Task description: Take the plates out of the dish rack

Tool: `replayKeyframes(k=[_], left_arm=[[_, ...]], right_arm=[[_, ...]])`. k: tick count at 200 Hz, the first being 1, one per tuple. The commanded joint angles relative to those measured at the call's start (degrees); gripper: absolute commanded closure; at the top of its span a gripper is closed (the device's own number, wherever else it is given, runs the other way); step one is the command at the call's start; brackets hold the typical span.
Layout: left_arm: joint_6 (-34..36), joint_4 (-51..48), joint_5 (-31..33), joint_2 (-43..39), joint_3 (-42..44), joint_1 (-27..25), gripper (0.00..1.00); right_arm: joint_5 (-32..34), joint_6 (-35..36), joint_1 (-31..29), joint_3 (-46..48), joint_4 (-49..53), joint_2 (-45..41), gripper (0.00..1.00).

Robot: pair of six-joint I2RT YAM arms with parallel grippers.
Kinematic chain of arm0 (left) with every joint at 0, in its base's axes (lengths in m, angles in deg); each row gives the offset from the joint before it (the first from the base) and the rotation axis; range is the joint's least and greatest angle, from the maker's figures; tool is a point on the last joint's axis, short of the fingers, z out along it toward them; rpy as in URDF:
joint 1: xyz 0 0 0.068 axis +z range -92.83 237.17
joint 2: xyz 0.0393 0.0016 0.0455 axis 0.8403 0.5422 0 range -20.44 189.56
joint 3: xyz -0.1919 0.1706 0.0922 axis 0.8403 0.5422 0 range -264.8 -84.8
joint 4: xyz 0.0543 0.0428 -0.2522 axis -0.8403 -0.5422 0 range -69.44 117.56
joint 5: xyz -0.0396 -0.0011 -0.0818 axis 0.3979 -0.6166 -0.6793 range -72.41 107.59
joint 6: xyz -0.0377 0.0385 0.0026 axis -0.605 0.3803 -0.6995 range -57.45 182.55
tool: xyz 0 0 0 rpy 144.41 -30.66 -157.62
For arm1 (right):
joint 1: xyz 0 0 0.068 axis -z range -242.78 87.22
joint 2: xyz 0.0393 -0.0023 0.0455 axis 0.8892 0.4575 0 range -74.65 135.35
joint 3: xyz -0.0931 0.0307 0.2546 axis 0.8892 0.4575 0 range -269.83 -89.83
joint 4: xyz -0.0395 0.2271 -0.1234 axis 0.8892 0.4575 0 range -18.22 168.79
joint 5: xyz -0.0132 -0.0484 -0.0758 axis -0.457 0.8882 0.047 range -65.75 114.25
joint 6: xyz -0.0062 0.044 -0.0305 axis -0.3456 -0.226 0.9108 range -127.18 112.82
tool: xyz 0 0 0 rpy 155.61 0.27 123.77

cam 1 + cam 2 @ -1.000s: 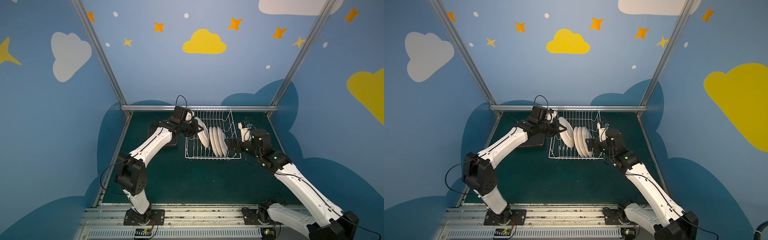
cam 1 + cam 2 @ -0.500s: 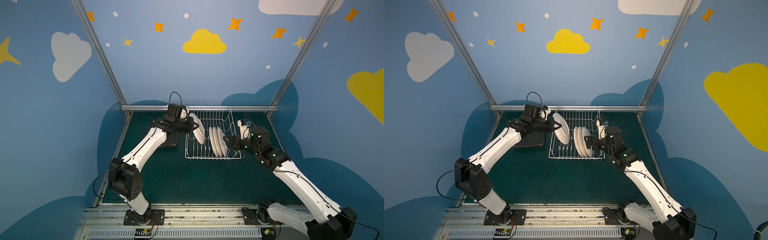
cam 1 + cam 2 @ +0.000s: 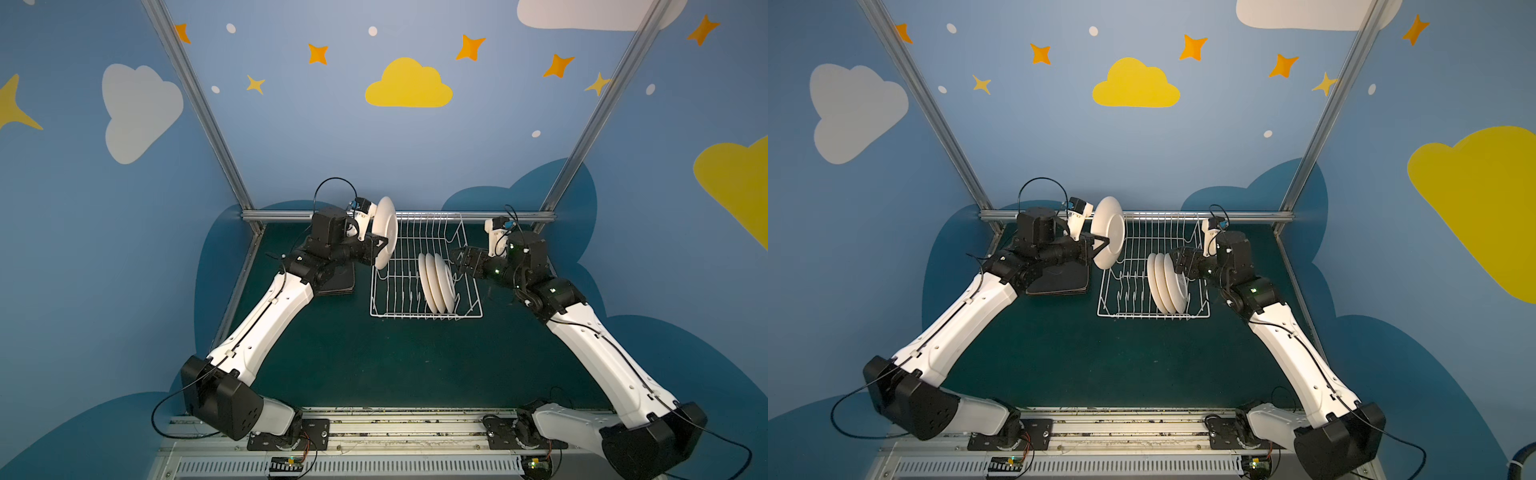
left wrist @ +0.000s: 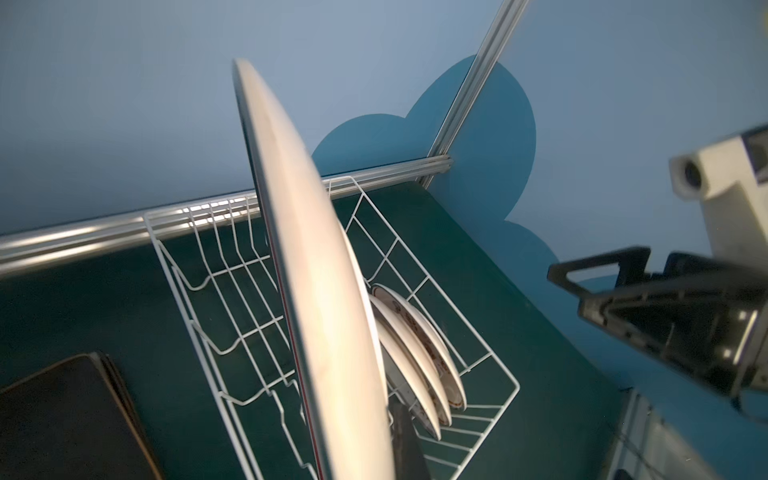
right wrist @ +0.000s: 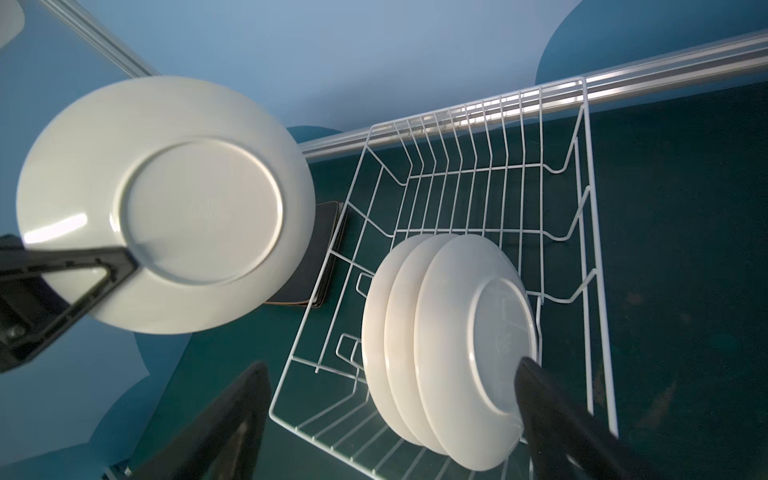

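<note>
Left jaws pinch a round white plate [image 3: 385, 228] above the left end of the dish rack [image 3: 426, 318]. We lift it clear, then pass it to the right jaws. Right jaws wide beside three racked plates [image 3: 436, 286].

The left gripper [image 3: 383, 246] has carried the round white plate [image 3: 385, 220] up and to the left in both top views. The plate is now out of the dish rack [image 3: 426, 317], above its left rim. The right gripper [image 3: 461, 261] has moved a little higher in the frame.
</note>
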Motion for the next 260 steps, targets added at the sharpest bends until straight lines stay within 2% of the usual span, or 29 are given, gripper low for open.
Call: replayKeyframes(k=[1, 37, 72, 84, 127, 169, 225, 260], left_arm=[[15.1, 7.4, 1.2, -2.6, 2.4, -0.6, 0.97], [29.2, 8.8, 3.1, -5.8, 6.4, -2.9, 0.97], [43.7, 10.5, 15.0, -7.4, 10.9, -6.8, 0.97], [47.0, 13.3, 17.4, -8.0, 13.1, -7.6, 0.97], [55.3, 19.4, 20.5, -9.8, 18.2, -9.2, 0.97], [64.3, 23.7, 21.9, -10.5, 22.4, -10.5, 0.97], [73.0, 26.2, 23.8, -9.8, 24.7, -12.8, 0.97], [75.1, 28.2, 24.8, -9.4, 25.5, -13.4, 0.97]], right_arm=[[-4.1, -3.1, 0.9, -3.6, -0.3, 1.3, 0.09], [-8.2, -6.4, 1.3, -6.7, -3.2, 3.2, 0.09], [-11.9, -11.4, 1.7, -9.8, -6.1, 5.9, 0.09], [-13.2, -12.8, 1.7, -11.8, -5.4, 7.4, 0.09], [-17.0, -18.9, 1.6, -13.8, -7.9, 11.1, 0.14], [-20.5, -19.6, 0.6, -16.9, -5.1, 15.0, 0.19], [-17.6, -20.2, -3.2, -18.9, -0.2, 18.3, 0.33], [-15.9, -20.2, -5.4, -19.9, 5.1, 20.4, 0.42]])
